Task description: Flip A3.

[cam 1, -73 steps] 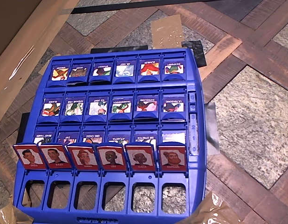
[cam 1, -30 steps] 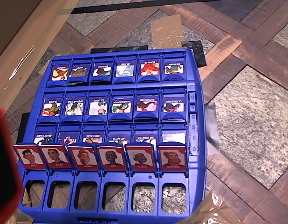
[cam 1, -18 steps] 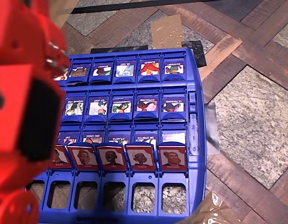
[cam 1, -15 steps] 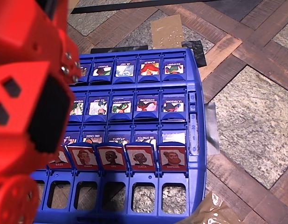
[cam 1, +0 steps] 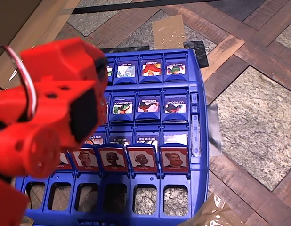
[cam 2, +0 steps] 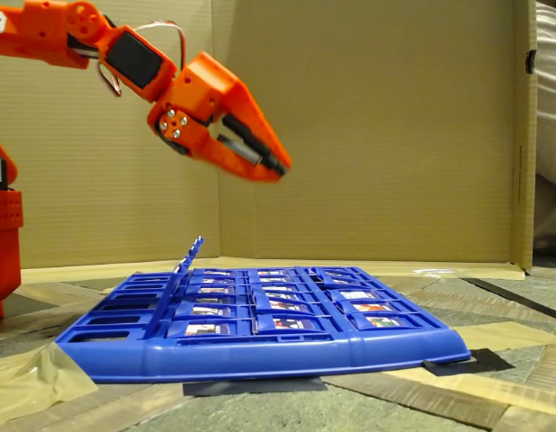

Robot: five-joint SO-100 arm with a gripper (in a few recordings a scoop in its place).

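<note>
While the orange arm hangs over the left half of the overhead view, its bulk covers the left columns of the blue game board [cam 1: 202, 141]. The LEO tile [cam 1: 114, 158] stands upright in the red row just to the lower right of that bulk, red face showing, with the EMMA tile [cam 1: 86, 158] on its left, partly tucked under the arm, and the LUCIA tile [cam 1: 141, 159] on its right. I can't pick out the fingertips from up here.

From the fixed view at table level, the claw [cam 2: 274, 166] points down and to the right, well above the board, its jaws nearly together and nothing between them. The raised row of tiles [cam 2: 188, 255] shows edge-on as one slanted strip, below the claw and to its left, so LEO can't be told from its neighbours there.

What worries me is how tightly those red tiles stand. If the claw comes down a little off line, I'd expect it to tip EMMA or LUCIA instead, or two at once. A push too low could also shove the whole board along the floor rather than fold the tile.
</note>
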